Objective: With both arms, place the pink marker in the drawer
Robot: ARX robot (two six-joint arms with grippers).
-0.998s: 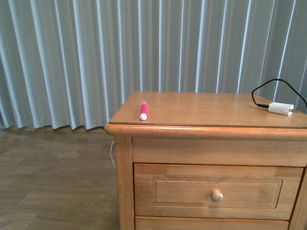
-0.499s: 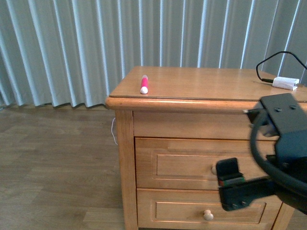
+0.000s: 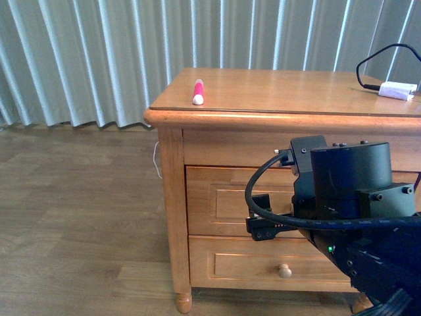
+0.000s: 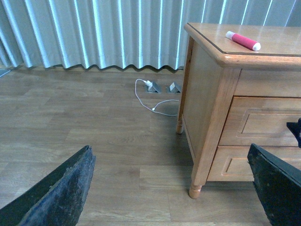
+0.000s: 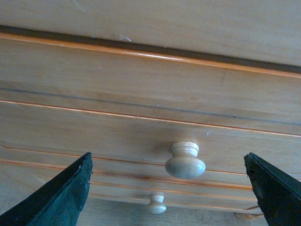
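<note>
The pink marker [image 3: 198,91] lies near the front left corner of the wooden nightstand's top [image 3: 276,85], its white cap toward me; the left wrist view also shows the marker [image 4: 242,40]. The drawer [image 3: 220,201] is shut. My right arm [image 3: 348,217] covers its middle, and my right gripper [image 3: 266,220] is close to its front. In the right wrist view the right gripper [image 5: 168,162] is open, with the drawer's round knob [image 5: 185,161] between its fingers, untouched. My left gripper [image 4: 169,150] hangs open over the floor, left of the nightstand, holding nothing.
A white plug with a black cable [image 3: 397,89] lies at the top's far right. Below sits a shallower drawer with a smaller knob [image 3: 284,270]. Curtains [image 3: 85,59] hang behind. A white cord [image 4: 155,101] lies on the wooden floor near the nightstand's leg [image 4: 194,190].
The front view has dropped, showing more of the nightstand's front. My right arm has come into view and moved left across the drawer, hiding its knob. The marker lies where it was.
</note>
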